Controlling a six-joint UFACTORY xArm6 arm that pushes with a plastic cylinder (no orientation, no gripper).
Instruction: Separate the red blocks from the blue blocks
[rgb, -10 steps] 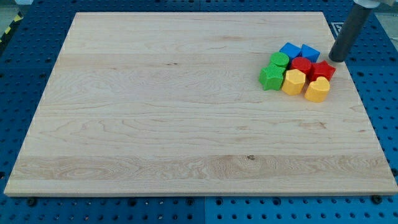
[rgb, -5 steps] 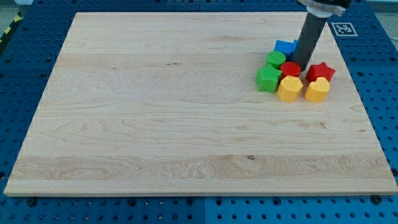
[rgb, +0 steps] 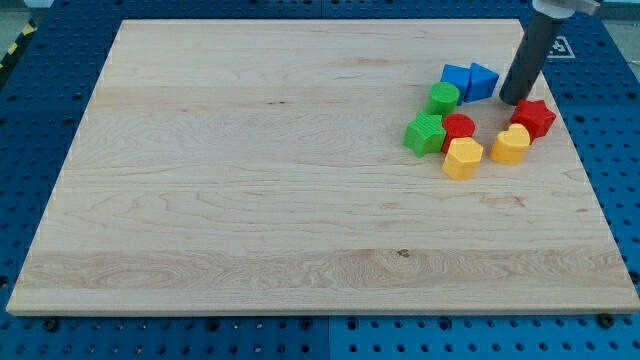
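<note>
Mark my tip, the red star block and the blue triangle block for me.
my tip (rgb: 513, 101), camera view, the rod's very end.
red star block (rgb: 534, 117), camera view, centre of its top.
blue triangle block (rgb: 483, 80), camera view, middle of its top.

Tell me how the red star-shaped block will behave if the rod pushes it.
The red star-shaped block sits flat, so it will probably slide rather than roll. Its points may make it twist off-centre. My tip is just to its upper left; the smooth wooden board likely offers little grip.

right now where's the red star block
The red star block sits near the board's right edge in the view's upper right, just right of and below my tip, with a yellow block to its lower left.
</note>
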